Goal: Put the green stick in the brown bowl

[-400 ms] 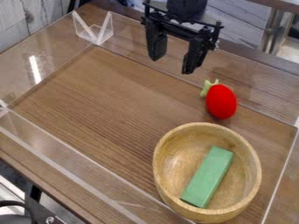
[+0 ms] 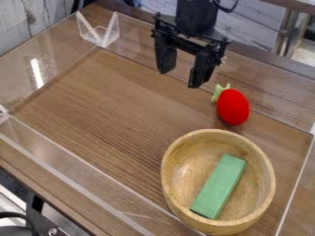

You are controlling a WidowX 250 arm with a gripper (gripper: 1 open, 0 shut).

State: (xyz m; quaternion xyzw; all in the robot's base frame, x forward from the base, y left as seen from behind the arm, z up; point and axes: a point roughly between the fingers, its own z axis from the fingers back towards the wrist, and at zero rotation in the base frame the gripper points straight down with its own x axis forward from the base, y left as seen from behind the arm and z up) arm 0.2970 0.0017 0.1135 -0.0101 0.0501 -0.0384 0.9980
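Observation:
The green stick (image 2: 222,186) lies flat inside the brown bowl (image 2: 180,153), slanted from the bowl's middle toward its near rim. The bowl sits at the near right of the wooden table. My gripper (image 2: 181,66) hangs at the back centre, well above and behind the bowl, pointing down. Its two black fingers stand apart with nothing between them, so it is open.
A red strawberry-like toy (image 2: 231,105) with green leaves stands just behind the bowl, to the right of my gripper. Clear plastic walls (image 2: 37,64) ring the table, with a clear folded piece (image 2: 96,30) at the back left.
My gripper has shifted slightly down and to the left in the picture. The stick, the bowl and the red toy have stayed where they were.

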